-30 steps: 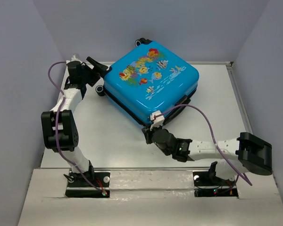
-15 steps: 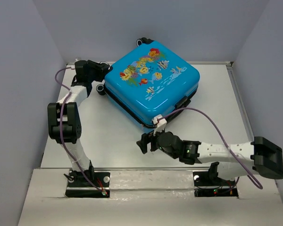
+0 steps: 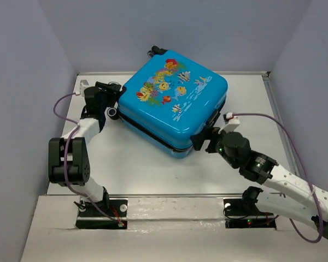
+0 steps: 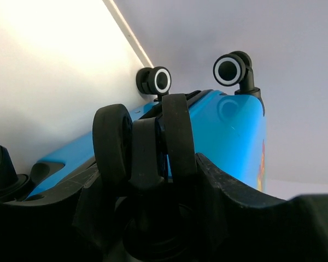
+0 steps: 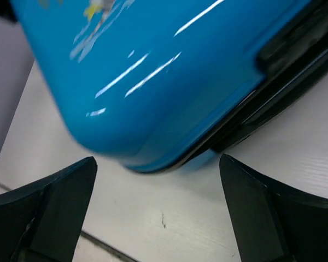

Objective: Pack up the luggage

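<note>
**On the bench [image 3: 126,164], upper centre: squaring up the luggage [image 3: 175,103]**

Overhead, it lies closed, fish face up. Left wrist: the left pincer [image 4: 150,180] pinches a wheel [image 4: 147,142]. Right wrist: the right pincer [image 5: 158,213] is spread before the near corner; next, probably a grasp.

Luggage [image 5: 153,82] print blurred in right wrist view; right arm [image 3: 295,185] elbow cropped.

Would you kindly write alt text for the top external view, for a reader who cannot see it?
A closed bright-blue suitcase with a cartoon fish print lies flat and skewed on a white table. The left arm reaches to the wheels on its left side; the right arm holds open jaws beside its near-right edge.
</note>
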`<control>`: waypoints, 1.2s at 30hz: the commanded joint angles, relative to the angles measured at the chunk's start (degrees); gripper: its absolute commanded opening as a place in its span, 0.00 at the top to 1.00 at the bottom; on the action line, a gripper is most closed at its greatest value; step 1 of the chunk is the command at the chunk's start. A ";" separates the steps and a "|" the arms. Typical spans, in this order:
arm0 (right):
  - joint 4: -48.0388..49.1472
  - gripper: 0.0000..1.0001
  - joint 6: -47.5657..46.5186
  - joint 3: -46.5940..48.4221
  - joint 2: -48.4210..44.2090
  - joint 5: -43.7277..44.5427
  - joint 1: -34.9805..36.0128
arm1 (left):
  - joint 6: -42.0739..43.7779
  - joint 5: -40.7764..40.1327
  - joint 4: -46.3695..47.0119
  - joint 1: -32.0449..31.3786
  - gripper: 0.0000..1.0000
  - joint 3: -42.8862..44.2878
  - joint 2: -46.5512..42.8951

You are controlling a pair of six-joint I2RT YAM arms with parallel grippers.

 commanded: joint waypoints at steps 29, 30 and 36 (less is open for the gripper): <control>-8.63 0.00 -18.97 69.33 53.92 -56.62 -32.75 | 16.39 -19.10 -6.08 -27.06 0.94 -42.69 -61.87; -8.64 0.00 -19.76 68.19 51.63 -55.48 -32.75 | 16.57 -19.01 -6.16 -27.06 0.94 -42.25 -61.70; -0.15 0.01 -22.76 41.69 27.68 -49.06 -32.75 | 17.10 -18.31 -5.46 -27.06 0.94 -39.70 -59.85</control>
